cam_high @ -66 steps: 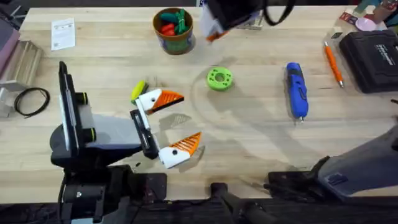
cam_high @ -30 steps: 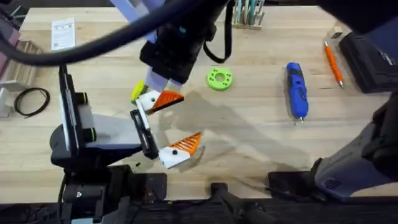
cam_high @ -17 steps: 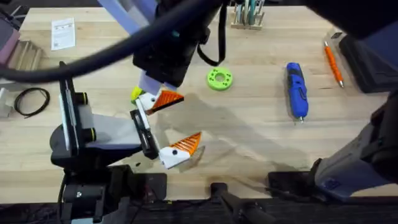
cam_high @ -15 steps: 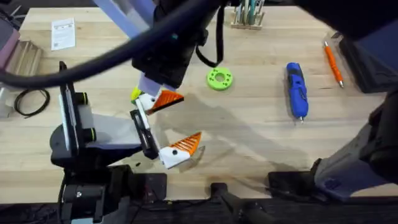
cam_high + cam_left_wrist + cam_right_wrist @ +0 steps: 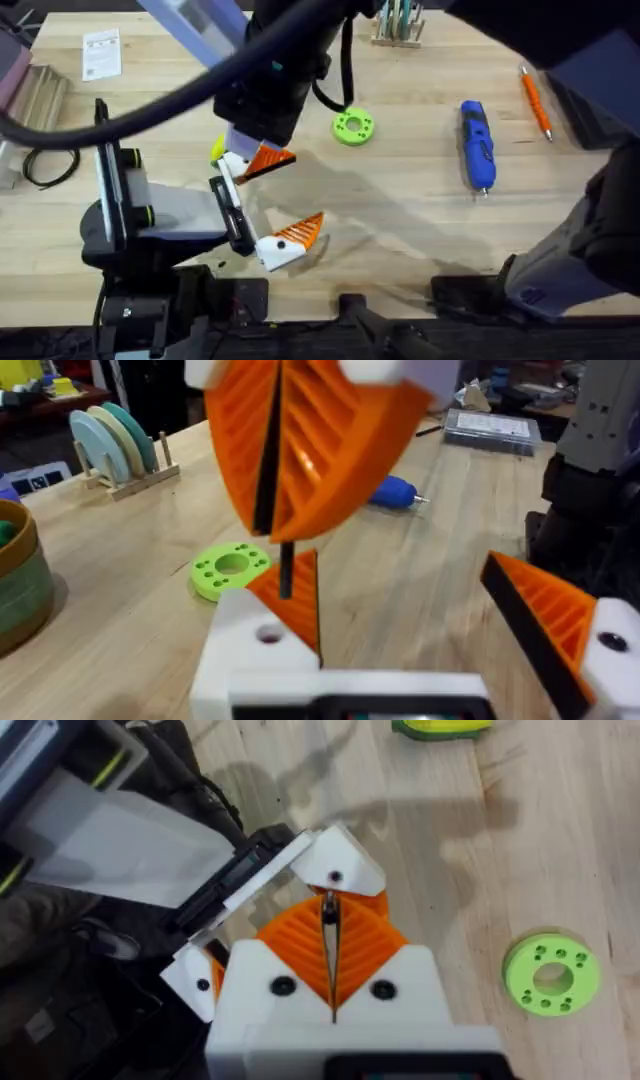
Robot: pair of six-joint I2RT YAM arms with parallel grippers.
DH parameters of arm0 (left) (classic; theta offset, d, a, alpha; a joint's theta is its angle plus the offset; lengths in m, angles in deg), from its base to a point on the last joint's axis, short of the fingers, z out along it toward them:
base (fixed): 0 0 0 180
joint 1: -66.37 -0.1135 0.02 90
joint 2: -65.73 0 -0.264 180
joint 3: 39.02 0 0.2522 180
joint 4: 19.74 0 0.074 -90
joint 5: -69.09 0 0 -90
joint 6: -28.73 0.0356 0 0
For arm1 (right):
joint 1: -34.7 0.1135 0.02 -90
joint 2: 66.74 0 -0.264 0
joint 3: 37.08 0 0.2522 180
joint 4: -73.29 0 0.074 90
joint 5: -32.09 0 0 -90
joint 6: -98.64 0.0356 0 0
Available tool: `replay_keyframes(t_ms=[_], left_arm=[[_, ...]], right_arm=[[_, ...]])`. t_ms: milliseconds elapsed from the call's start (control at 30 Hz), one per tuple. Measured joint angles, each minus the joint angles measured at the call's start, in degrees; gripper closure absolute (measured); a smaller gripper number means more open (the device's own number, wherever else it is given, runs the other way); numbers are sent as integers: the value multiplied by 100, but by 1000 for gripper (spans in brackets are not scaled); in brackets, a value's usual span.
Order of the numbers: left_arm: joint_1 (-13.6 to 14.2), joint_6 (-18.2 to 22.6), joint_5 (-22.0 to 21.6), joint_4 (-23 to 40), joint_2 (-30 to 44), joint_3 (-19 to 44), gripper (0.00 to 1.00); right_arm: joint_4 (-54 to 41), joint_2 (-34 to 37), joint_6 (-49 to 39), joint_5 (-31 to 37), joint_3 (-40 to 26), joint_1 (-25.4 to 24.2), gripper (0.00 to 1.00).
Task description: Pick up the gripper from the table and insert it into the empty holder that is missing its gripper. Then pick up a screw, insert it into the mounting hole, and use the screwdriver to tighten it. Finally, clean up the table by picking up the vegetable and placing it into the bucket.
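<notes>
So the right arm came up from its base at the lower right and stretched across the middle of the desk (image 5: 400, 230), ending up high over the left half, wrist bent down. The right gripper (image 5: 330, 920) pointed straight down at the desk, right on top of the farther finger of the left gripper (image 5: 307, 188). Its two orange fingers were closed on a small dark screw that stuck out past their tips.

The left arm sat low at its own corner, forearm laid out along the desk, its fingers spread wide apart with nothing between them. In the left wrist view the right fingers hung touching or just above the left arm's farther finger (image 5: 290, 610). Couldn't call it either way.

Counting stuff:
- two arms, two fingers each
- one screwdriver (image 5: 477, 143), lying flat well off to the right, tip toward the arms' bases
- one vegetable (image 5: 219, 148), yellow-green, just beside the left gripper's farther finger, partly under the right arm
- one bucket (image 5: 15, 585), at the edge of the left wrist view, beyond the green disc
- one green disc (image 5: 352, 125) with a ring of holes, near the middle
- one slim orange tool (image 5: 535, 100), beyond the screwdriver
- one black cable coil (image 5: 50, 160) on the left edge
</notes>
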Motion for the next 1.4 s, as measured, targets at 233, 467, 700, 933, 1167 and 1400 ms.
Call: replay_keyframes(t_ms=[233,467,700,933,1167,1400], left_arm=[[0,0,0,0,0,0,15],[0,0,0,0,-1,0,15],[0,0,0,0,0,0,15],[0,0,0,0,0,0,15],[0,0,0,0,0,0,15],[0,0,0,0,-2,0,15]], right_arm=[[81,0,0,0,0,2,995],[105,58,0,0,0,7,995],[105,236,2,46,0,7,995],[105,236,2,57,0,7,995],[105,236,2,72,0,24,995],[105,236,2,92,0,33,995]])
